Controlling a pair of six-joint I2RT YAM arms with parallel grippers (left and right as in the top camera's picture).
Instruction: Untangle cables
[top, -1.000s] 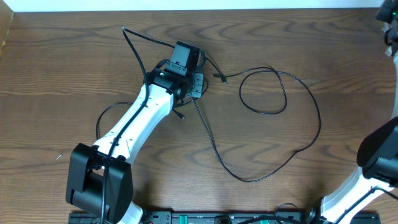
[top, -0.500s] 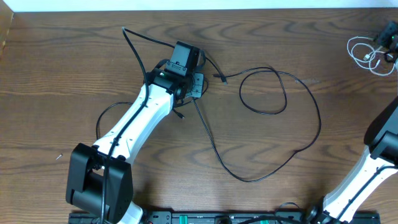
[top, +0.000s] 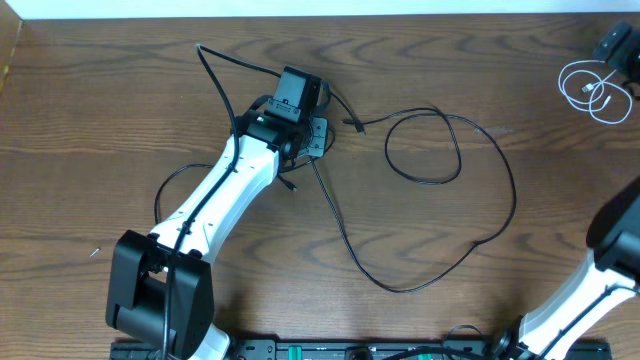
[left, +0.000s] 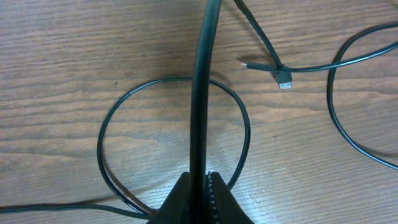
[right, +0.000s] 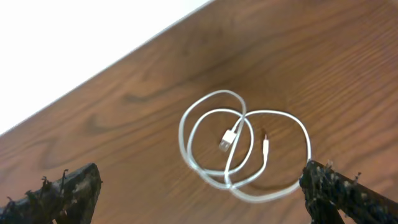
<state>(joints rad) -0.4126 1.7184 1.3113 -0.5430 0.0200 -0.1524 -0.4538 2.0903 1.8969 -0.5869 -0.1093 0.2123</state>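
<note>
– Wood-grain table (top: 100, 100), bare except for the cords. What is the left gripper (left: 200, 182) doing?

– Its jaws are pinched tight on the black cable (left: 202, 93), which runs straight ahead from the fingertips. I judge it is pinning that cord so it stays put while the other one is taken away. Around the fingertips the same cord lies in a loop on the wood. Ahead and to the right a small plug end (left: 283, 79) rests flat, and further right the cord sweeps off in one large curve.

– And the right gripper (right: 200, 171)?

– Spread wide, holding nothing. The white cable (right: 227, 142) lies just below it, between the two fingers and touching neither. It is coiled in a few loose loops with its ends turned inward. It sits well apart from the left gripper and the black cord, so it looks set down there on purpose to keep the two separate.

– What differs from a moment ago?

– A second ago the right gripper was closed at the table's far edge, and no white coil showed on the wood. Half a second ago the coil was down with the gripper right at it. Now the jaws are fully apart and clear of the coil. The left arm and the black cord have not shifted.
</note>
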